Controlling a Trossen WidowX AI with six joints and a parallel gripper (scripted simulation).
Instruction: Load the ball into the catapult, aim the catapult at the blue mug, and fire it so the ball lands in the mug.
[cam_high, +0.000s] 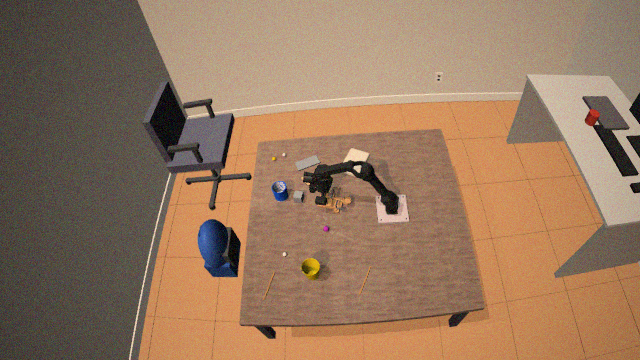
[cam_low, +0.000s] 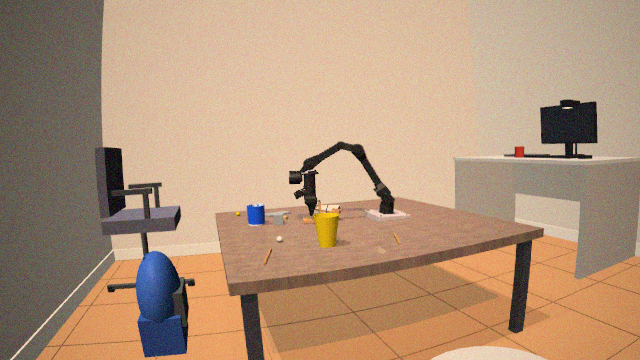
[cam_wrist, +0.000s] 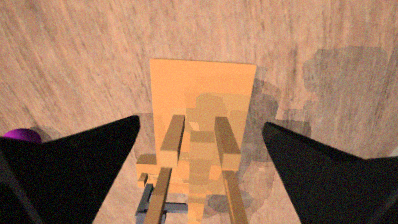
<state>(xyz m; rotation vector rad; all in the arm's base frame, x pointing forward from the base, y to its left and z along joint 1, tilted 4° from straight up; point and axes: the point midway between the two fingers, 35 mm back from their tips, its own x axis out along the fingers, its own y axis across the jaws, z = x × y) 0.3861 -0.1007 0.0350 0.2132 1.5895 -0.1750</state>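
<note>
The wooden catapult (cam_high: 338, 202) (cam_wrist: 200, 85) stands on the table (cam_high: 425, 250) left of the arm's base. My gripper (cam_high: 320, 200) (cam_low: 315, 209) (cam_wrist: 202, 124) is open wide and empty, low over the catapult, with its fingers on either side of the catapult's arm rails. The blue mug (cam_high: 280, 190) (cam_low: 255, 214) stands upright to the left of the catapult. A purple ball (cam_high: 326, 228) (cam_wrist: 22, 135) lies on the table apart from the catapult. I cannot see a ball in the catapult.
A grey block (cam_high: 298, 196) (cam_low: 278, 217) sits between mug and catapult. A yellow cup (cam_high: 310, 268) (cam_low: 326, 229) and a white ball (cam_high: 284, 254) (cam_low: 279, 239) are near the front, with two sticks (cam_high: 269, 286) (cam_high: 364, 280). A yellow ball (cam_high: 274, 158), a grey slab (cam_high: 307, 162) and a beige pad (cam_high: 357, 155) lie at the back.
</note>
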